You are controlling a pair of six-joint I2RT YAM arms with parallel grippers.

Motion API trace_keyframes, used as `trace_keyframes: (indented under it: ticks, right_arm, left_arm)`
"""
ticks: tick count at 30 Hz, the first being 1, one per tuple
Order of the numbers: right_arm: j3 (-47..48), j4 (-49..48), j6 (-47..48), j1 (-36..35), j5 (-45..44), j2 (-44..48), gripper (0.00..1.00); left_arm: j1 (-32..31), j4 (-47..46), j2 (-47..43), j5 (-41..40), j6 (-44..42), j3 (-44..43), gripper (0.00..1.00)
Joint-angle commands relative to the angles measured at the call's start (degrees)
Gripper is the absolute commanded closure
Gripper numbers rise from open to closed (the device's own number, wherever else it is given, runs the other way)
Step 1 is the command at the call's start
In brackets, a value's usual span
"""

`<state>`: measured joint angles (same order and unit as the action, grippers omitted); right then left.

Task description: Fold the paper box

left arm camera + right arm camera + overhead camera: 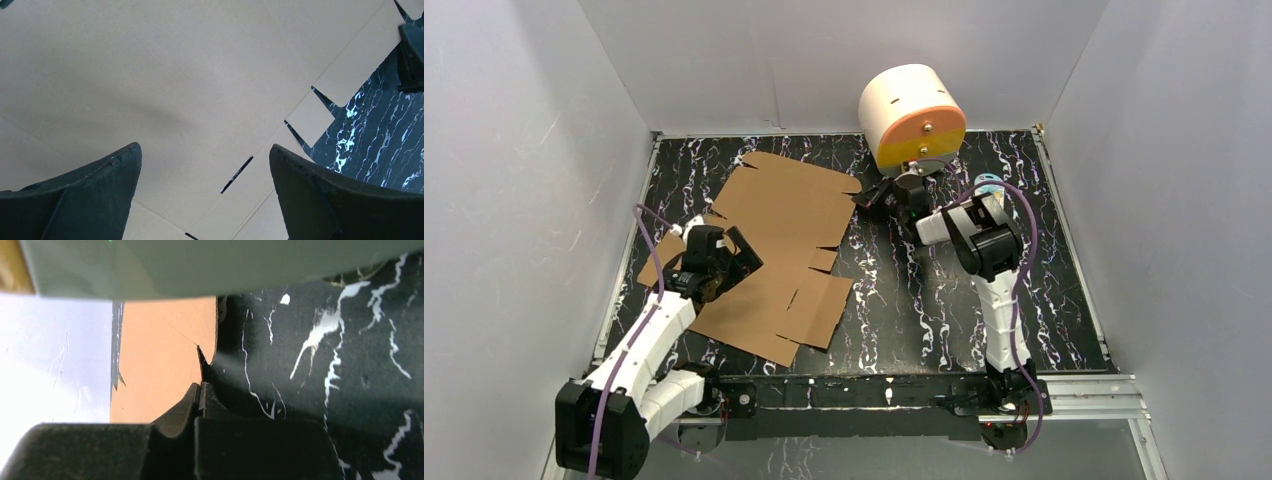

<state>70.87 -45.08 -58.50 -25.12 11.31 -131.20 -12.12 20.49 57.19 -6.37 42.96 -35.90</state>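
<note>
With the paper box (774, 250) lying flat on the worktop's (924, 300) left half, folding looks barely begun: the left gripper (204, 147) hangs wide above it, and the right gripper (200, 385) is closed at its far-right flap, perhaps pinching it, which next needs lifting along its crease.

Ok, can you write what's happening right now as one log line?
paper box: flat, unfolded | left tool: open over box | right tool: shut at box's edge, hold unclear
</note>
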Motion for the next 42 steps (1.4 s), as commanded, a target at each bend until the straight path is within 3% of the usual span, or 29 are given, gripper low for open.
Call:
trace_keyframes:
  ticks: [1, 8, 17, 23, 25, 31, 34, 42]
  right_arm:
    - [-4.56, -3.00, 0.04, 0.20, -1.21, 3.54, 1.00]
    - [-24.06, -8.38, -2.87, 1.69, -8.86, 16.47, 1.00]
    - [-48.29, -7.30, -8.08, 1.17, -18.89, 38.79, 1.00]
    - [-53.27, 2.75, -4.37, -0.14, -13.45, 49.88, 0.95]
    - [-54.59, 7.33, -2.52, -0.30, -12.10, 53.36, 0.84]
    - [-49.29, 25.03, 13.94, -0.24, -16.38, 62.25, 0.53]
    - [-45.00, 26.38, 23.29, 0.77, -16.38, 62.36, 0.42]
    - [-24.86, 29.60, 40.16, 3.88, -4.53, 44.19, 0.27]
  left_arm:
    - [-0.10, 3.09, -4.37, -3.13, 2.64, 1.84, 0.04]
    - [-0.10, 3.43, -7.59, -2.80, 5.43, 4.39, 0.04]
    - [-0.10, 6.20, -8.64, -4.55, 10.67, 6.19, 0.04]
    - [-0.10, 6.82, -7.09, -6.11, 14.39, 7.11, 0.04]
    - [-0.10, 7.87, -6.97, -7.61, 15.14, 6.99, 0.04]
    - [-0.10, 8.75, -6.61, -15.11, 17.95, 8.19, 0.03]
    - [-0.10, 6.95, -4.28, -18.33, 18.82, 8.65, 0.03]
    - [0.23, 2.44, 6.23, -22.09, 20.17, 6.15, 0.02]
